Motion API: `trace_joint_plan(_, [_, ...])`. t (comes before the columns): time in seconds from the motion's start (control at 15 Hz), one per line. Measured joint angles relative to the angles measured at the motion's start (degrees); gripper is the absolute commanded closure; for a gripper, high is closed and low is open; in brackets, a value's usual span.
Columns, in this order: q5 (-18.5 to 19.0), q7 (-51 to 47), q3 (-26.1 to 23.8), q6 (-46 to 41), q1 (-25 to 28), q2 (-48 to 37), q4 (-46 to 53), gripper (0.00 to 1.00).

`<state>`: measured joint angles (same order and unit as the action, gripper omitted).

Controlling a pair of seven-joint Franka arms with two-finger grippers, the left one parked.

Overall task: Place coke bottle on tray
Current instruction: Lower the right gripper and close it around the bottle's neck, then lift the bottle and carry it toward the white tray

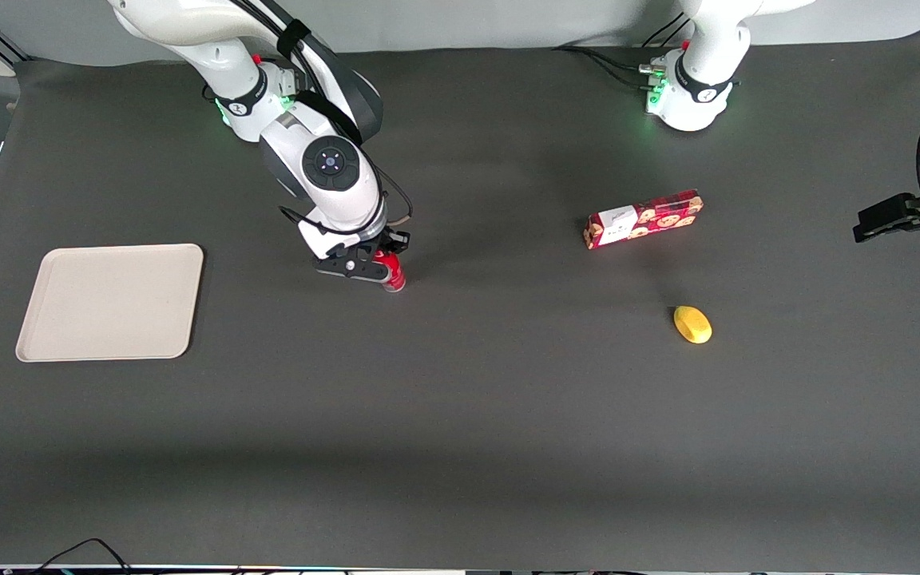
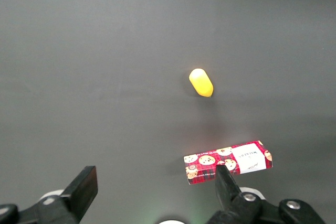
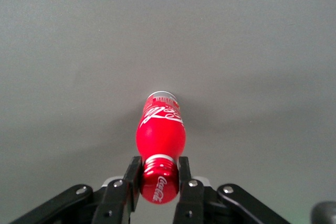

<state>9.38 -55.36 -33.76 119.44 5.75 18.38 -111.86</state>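
The black two-finger claw of the white right arm is closed on the cap and neck of the small slim red coke bottle with white script lettering. In the right wrist view the claw has one finger pressed against each side of the red cap, and the coke bottle stands upright beneath it, its clear base down on the dark grey bench.

The bottle stands near the middle of the bench. Well apart from it, toward the working arm's end, lies the flat rectangular beige tray with rounded corners and a low raised rim, with nothing on it.

Toward the parked arm's end lies a long red cookie box with a white label on its side. A small yellow oval object sits nearer to the front camera than the box, apart from it. The left wrist view shows the same box and yellow object.
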Motion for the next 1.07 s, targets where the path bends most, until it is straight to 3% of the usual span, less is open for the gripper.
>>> trace_joint_plan(0.4, [0.5,0.2,-0.1,-3.1,0.0,-0.2,3.0,1.0])
trace_joint_plan(0.8, [0.6,5.9,-0.3,-23.3,-0.5,-2.6,21.8,1.0])
trace_joint_plan(1.07, [0.6,20.4,3.1,-40.0,-1.3,-6.0,32.8,1.0])
